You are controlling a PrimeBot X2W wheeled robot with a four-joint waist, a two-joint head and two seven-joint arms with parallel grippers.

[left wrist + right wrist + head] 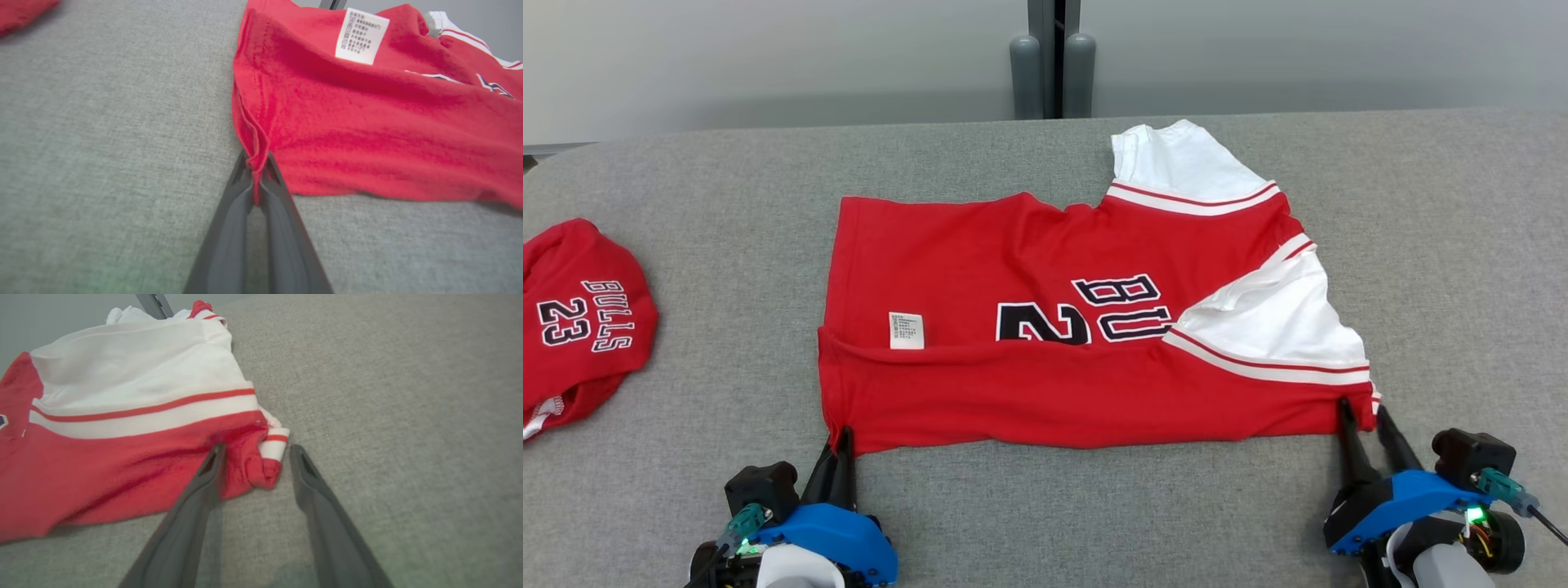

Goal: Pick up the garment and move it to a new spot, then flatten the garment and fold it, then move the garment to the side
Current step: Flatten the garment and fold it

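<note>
**Jersey flat, fold started**

The jersey (1013,261) lies partly folded on the bench (1094,506), just ahead of both claws. Left claw (841,441) is pinched tight on the near hem corner. Right claw (1364,412) gapes wide, fingers either side of the near sleeve corner, gripping nothing yet. I'd guess moving and flattening are done; the rest of the folding and shifting aside are left.

Your left gripper (842,434) is clamped on the garment (1013,245); your right gripper (1362,407) stands with fingers apart, both pointing forward.
</note>
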